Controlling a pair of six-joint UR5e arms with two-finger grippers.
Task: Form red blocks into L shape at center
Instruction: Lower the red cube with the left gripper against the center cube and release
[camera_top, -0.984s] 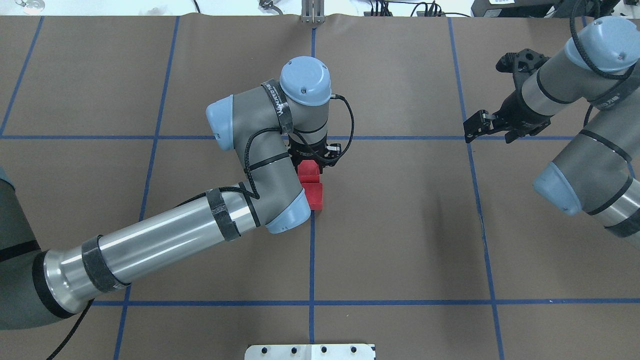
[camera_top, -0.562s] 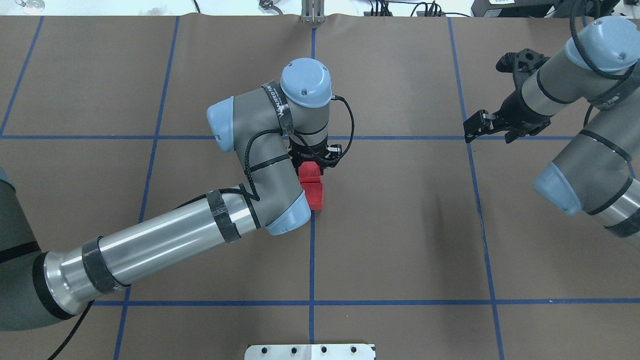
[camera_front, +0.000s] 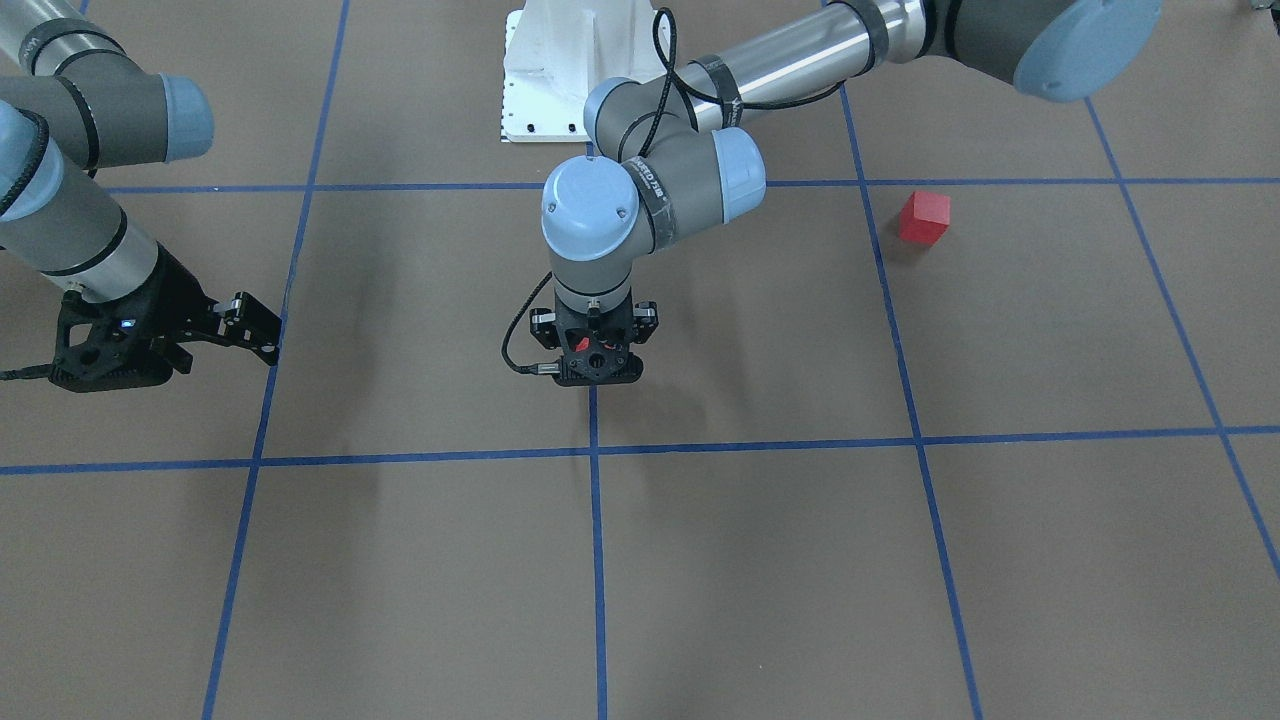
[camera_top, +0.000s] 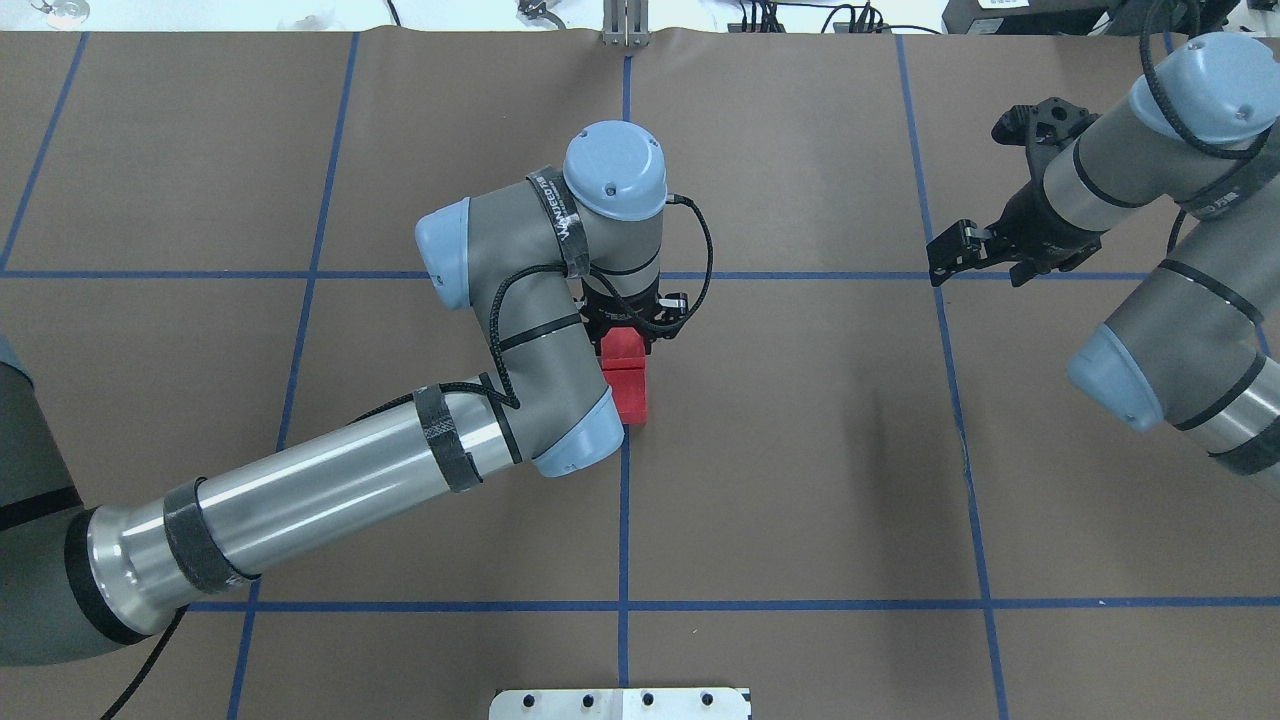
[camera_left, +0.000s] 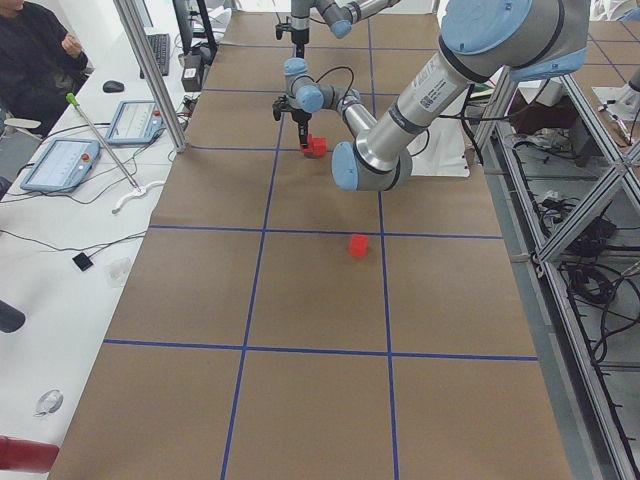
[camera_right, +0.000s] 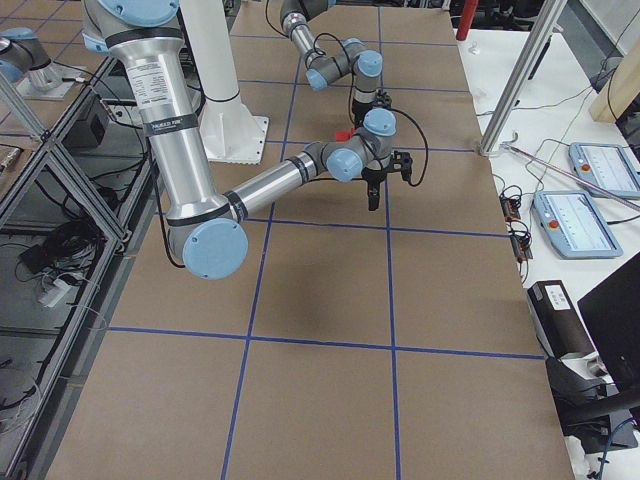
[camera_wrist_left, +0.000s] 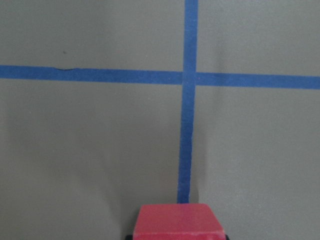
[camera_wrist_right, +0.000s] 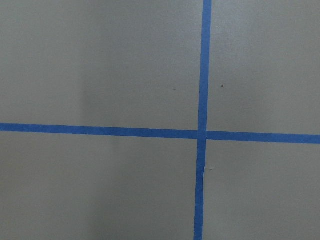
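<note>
My left gripper (camera_top: 626, 330) hangs straight down over the middle blue tape line (camera_top: 623, 500) and is shut on a red block (camera_top: 622, 347), which fills the bottom of the left wrist view (camera_wrist_left: 179, 220). A second red block (camera_top: 630, 392) lies on the brown floor right against it on the near side. The third red block (camera_front: 922, 217) sits alone on my left side. It also shows in the exterior left view (camera_left: 358, 245) and is hidden under my forearm in the overhead view. My right gripper (camera_top: 941, 263) is open and empty, hovering far right.
The white robot base plate (camera_top: 620, 703) sits at the near edge. Blue tape grid lines cross the brown floor. A metal post (camera_right: 215, 60) stands at the far edge. An operator (camera_left: 40, 50) and tablets are beyond the table's far side.
My left wrist has shifted slightly right and toward the robot, bringing the held red block up against the resting one. The right arm has not moved.
</note>
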